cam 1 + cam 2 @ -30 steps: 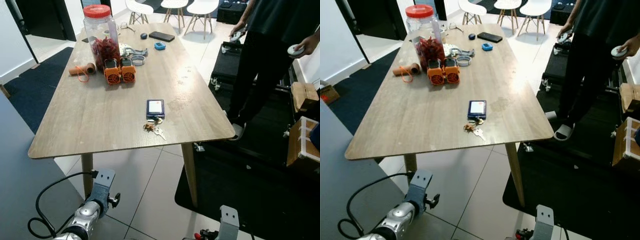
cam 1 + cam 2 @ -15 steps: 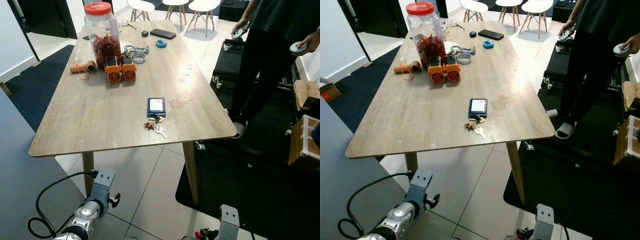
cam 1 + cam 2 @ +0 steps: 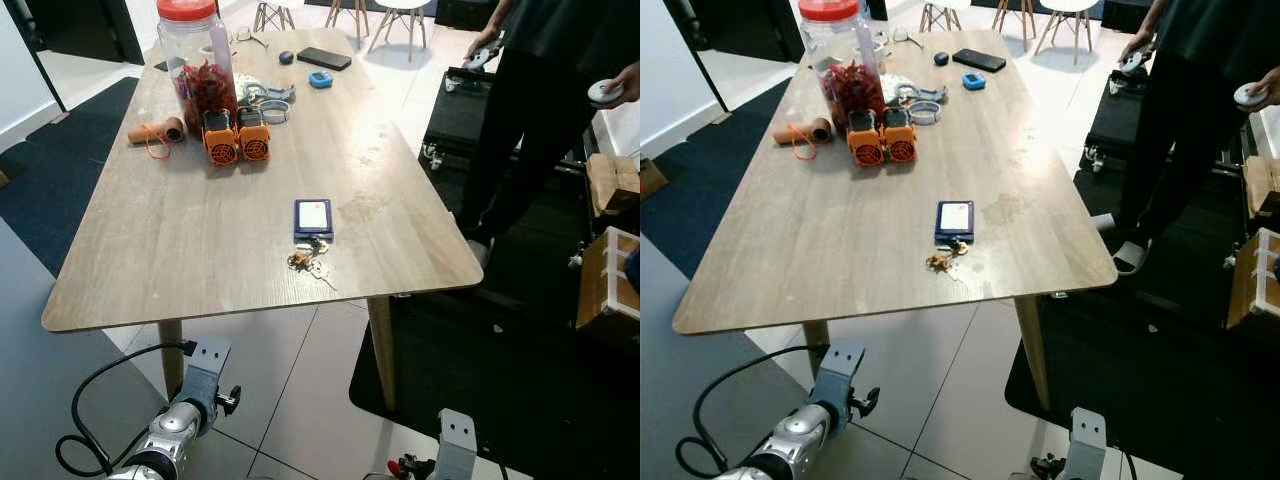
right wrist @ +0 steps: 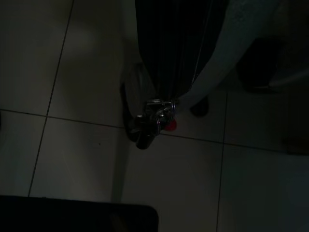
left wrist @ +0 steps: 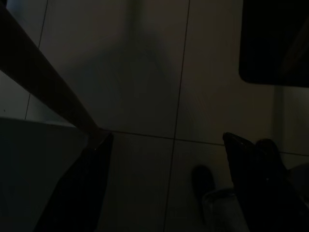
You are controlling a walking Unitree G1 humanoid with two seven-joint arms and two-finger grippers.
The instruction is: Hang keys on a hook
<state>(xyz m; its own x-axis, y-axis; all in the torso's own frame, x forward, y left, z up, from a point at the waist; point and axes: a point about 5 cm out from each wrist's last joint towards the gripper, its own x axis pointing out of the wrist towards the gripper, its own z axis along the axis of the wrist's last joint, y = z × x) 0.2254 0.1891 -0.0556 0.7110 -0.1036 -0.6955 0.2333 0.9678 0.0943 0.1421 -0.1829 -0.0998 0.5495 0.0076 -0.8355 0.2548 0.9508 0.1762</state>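
**A:** What room is showing, and what is closest?

**B:** A tiled room with dark mats is showing. Nearest, both silver arms are hanging low over the floor. The left gripper (image 5: 164, 193) is pointing down at pale tiles beside a table leg (image 5: 48, 92), its two black fingers spread open with nothing between them. The right arm (image 3: 452, 455) is idling too; its wrist camera is too dark, so I cannot tell whether the right gripper is open or closed.

**A:** Where are the keys?

**B:** The keys (image 3: 308, 264) are lying ahead of and above both grippers, well apart from them, near the close edge of a long wooden table (image 3: 150, 250). They are touching or just beside a small dark card holder (image 3: 312, 216).

**A:** And farther off?

**B:** Beyond the keys, two orange gadgets (image 3: 238, 146) are sitting by a red-lidded jar (image 3: 197, 72). Farther still, a black phone (image 3: 324, 58) is resting. A person (image 3: 545, 90) is standing past the right arm, holding controllers.

**A:** Which step is this?

**B:** It looks like the approach: nothing is being grasped yet. Next, I judge, a gripper needs raising over the table edge to pinch the key bunch. No hook is visible, so finding it comes after.
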